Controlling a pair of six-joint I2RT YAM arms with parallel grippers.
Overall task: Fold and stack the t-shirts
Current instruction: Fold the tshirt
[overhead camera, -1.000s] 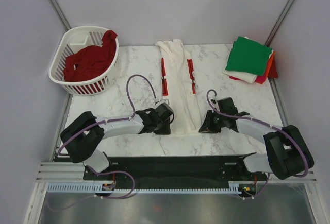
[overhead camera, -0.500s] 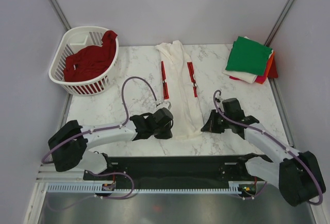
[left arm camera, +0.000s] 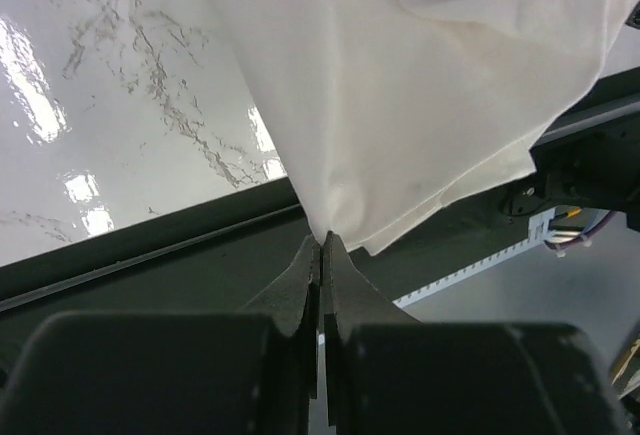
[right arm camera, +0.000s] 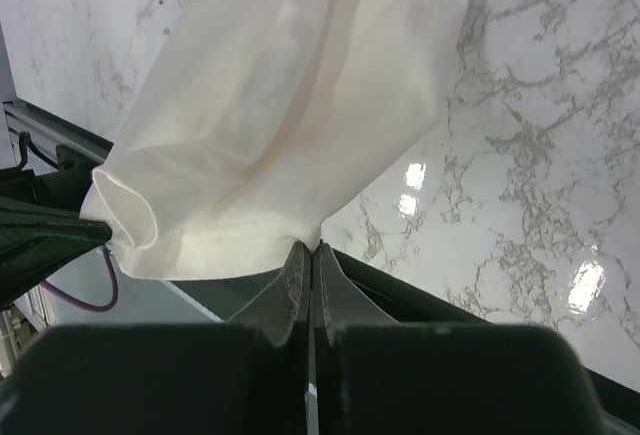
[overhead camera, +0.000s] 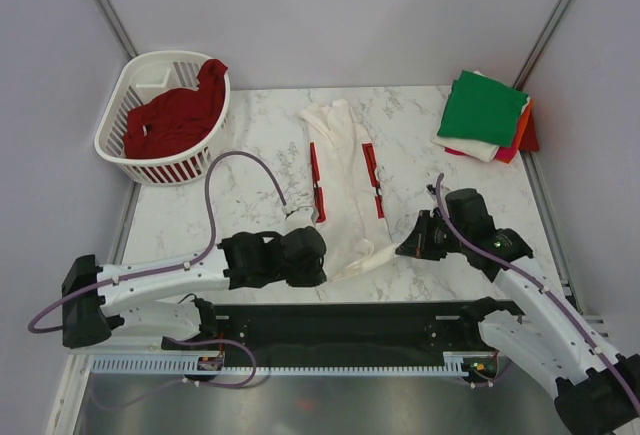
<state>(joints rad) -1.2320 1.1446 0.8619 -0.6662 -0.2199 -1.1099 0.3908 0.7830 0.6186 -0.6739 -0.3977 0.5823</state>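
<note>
The long white cotton t-shirt with red print (overhead camera: 345,155) lies as a narrow strip down the middle of the white marble-patterned surface (overhead camera: 250,145). Its collar end points to the far edge and its near end is held up off the surface. The left tool (left arm camera: 321,245) has its fingers pressed together on one corner of that near hem, with the cloth pinched between them. The right tool (right arm camera: 310,248) is clamped the same way on the other corner. Between the two, the hem sags in loose folds.

At the far left corner a white slatted plastic basket (overhead camera: 115,125) holds a crumpled dark red t-shirt (overhead camera: 175,115). At the far right corner, well apart from the strip, sits a stack with a folded green t-shirt (overhead camera: 483,105) on top. A folded white t-shirt (overhead camera: 468,147) and a folded orange t-shirt (overhead camera: 523,123) show at the edges beneath it.
</note>
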